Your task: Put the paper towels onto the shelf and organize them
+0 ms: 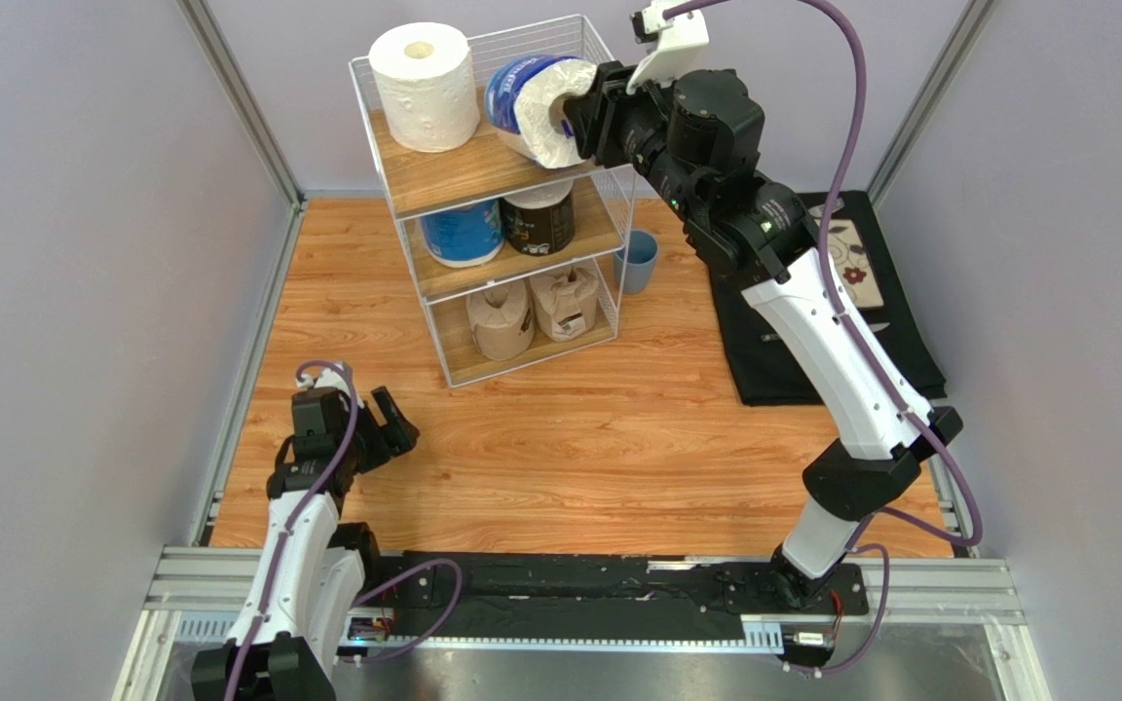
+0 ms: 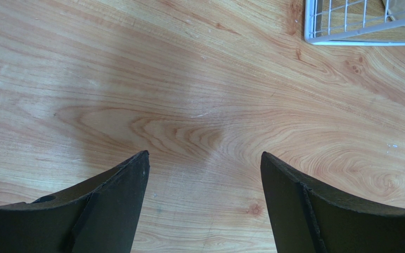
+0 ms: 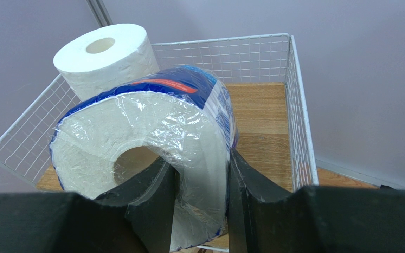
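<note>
The shelf [image 1: 450, 178] is standing at the far middle of the table [image 1: 596, 438]. On its top tier, an upright roll [image 1: 424, 85] is sitting left and the held roll [image 1: 535, 105] right, in the right gripper [image 1: 582, 114]. Two middle-tier rolls [image 1: 462, 231] are sitting side by side, with two bottom-tier rolls [image 1: 501, 319] below. A cup [image 1: 640, 263] is standing just right of the shelf, and a mat [image 1: 779, 358] is lying beyond.

Right arm reaches high, pincer [image 1: 579, 114] clamped; left pincer [image 2: 204, 154] hangs low, parted.

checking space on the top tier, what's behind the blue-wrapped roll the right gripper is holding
Behind the blue-wrapped roll the plain white roll stands upright on the left; bare top board and wire back wall on the right. Board beneath the held roll is hidden.
</note>
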{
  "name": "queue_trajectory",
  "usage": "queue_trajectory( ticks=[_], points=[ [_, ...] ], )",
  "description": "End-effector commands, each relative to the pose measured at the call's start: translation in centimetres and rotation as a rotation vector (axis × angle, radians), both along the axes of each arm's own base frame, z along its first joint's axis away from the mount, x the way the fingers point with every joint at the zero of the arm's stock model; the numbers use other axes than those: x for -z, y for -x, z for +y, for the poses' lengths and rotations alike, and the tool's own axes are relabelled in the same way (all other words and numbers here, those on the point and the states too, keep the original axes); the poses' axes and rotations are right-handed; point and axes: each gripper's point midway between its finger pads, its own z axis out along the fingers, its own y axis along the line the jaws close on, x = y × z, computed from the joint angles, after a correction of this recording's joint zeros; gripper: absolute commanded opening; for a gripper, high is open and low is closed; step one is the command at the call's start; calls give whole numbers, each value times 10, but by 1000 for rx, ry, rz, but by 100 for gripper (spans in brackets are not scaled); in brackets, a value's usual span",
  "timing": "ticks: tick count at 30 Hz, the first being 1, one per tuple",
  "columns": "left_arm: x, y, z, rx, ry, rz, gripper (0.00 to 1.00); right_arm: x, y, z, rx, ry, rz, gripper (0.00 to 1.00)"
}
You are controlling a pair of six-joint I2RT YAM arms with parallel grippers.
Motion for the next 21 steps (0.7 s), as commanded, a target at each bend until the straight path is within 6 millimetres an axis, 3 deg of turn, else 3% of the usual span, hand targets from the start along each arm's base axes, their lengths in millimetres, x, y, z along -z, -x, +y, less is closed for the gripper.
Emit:
queue_trajectory(
  ticks=[1,15,21],
  points=[
    [-3,-3,1,-10,4,-23,86,-56,18,-15,-3,-116,-117,22],
    [-5,-4,0,-7,5,-34,86,-66,31,-32,22,-103,-120,25],
    [-5,-5,1,-11,2,-38,86,-64,29,-28,10,-77,-92,26]
  ],
)
